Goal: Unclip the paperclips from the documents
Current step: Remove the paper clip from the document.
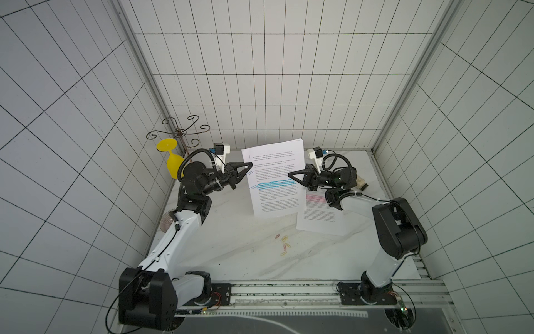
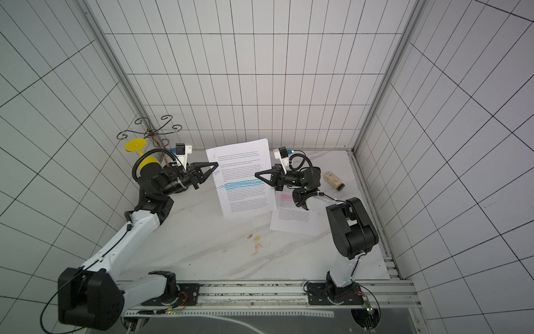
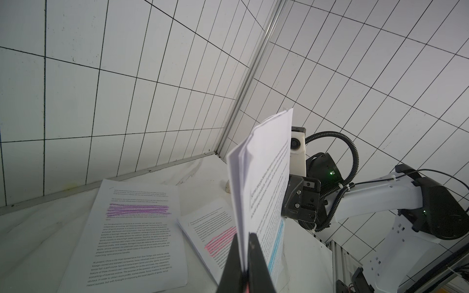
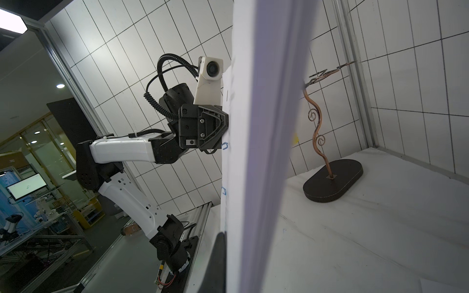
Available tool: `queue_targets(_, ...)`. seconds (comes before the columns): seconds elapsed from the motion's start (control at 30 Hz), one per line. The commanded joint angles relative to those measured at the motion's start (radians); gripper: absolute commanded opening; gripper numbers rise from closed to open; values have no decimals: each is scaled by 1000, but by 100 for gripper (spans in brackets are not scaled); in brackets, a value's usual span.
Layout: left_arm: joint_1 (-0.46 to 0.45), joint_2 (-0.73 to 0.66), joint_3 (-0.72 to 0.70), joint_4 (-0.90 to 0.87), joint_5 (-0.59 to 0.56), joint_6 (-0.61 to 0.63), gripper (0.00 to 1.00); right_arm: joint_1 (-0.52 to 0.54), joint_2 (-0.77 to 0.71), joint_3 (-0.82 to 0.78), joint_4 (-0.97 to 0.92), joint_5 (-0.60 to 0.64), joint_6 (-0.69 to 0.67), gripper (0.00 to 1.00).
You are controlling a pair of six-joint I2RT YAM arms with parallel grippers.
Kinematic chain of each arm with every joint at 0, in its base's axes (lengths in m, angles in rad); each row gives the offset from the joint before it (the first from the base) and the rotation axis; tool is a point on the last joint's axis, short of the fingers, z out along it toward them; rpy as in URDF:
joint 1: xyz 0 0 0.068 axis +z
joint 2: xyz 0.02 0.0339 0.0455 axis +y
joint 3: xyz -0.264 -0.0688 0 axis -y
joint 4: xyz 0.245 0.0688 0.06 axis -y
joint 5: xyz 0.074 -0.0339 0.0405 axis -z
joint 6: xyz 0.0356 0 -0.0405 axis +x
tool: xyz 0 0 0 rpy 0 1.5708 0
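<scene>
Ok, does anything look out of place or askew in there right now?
A small beige bottle lies tipped on its side at the right rear of the table. The blue-highlighted document, held in the air, has its pages fanning apart at one corner. Loose paperclips are scattered mid-table.

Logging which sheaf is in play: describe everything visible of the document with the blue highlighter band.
The blue-band document is a white sheaf of several pages, small black print, one blue highlighter band across its middle. It is held raised over the table, printed face toward the top views, pages fanning at one corner. The left gripper is shut on one long edge, the right gripper on the opposite edge. Two blue paperclips sit on the left gripper's edge, one beside its tips.
</scene>
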Motion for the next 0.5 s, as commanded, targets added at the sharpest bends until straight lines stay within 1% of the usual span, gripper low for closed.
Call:
queue_targets(0.0, 26, -18, 2, -27, -27, 13, 0, -43, -29, -60, 52, 31, 29, 0)
queue_targets(0.27, 71, -24, -6, -134, -100, 58, 0, -155, -57, -98, 54, 63, 40, 0)
queue_targets(0.47, 84, -25, -28, -190, -150, 87, 0, -201, -73, -117, 46, 82, 47, 0)
